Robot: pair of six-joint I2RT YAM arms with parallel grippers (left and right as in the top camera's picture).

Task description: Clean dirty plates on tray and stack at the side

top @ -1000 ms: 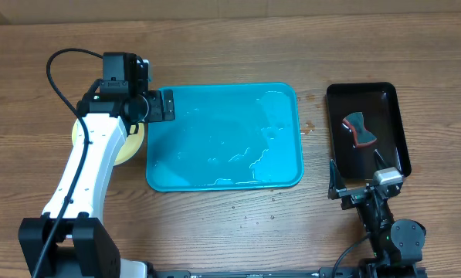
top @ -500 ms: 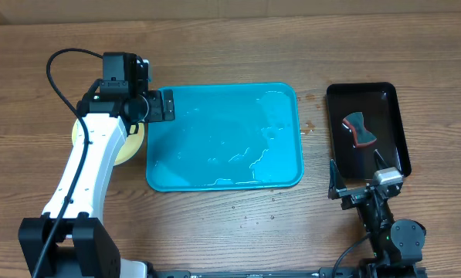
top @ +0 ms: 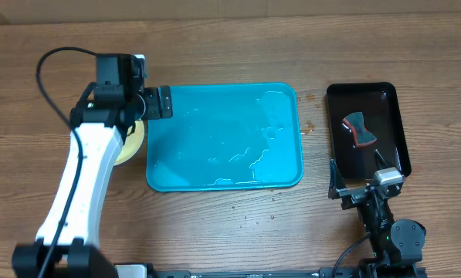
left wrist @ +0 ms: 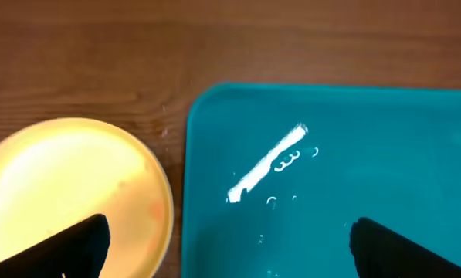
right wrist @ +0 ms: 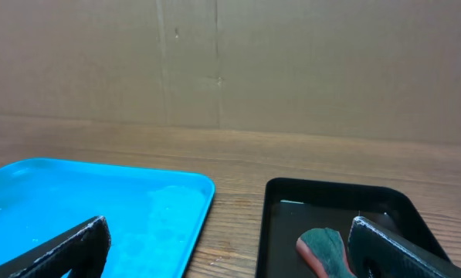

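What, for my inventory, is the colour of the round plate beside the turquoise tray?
Pale yellow round plastic plate, best in left wrist view.

Wooden table (top: pixel 230 232) is showing a matt brown grain with fine streaks. Turquoise tray (top: pixel 215 116) is presenting smooth, glossy plastic, its floor glinting with white highlights and a wet-looking film. Pale yellow plate (left wrist: pixel 68 185) is appearing as smooth plastic with a soft sheen. Black tray (top: pixel 396 116) is reflecting light like polished plastic. The sponge (top: pixel 358 129) inside it is looking dull and soft. White arm casing (top: pixel 79 177) is showing smooth plastic. Cardboard backdrop (right wrist: pixel 292 62) is reading matt.
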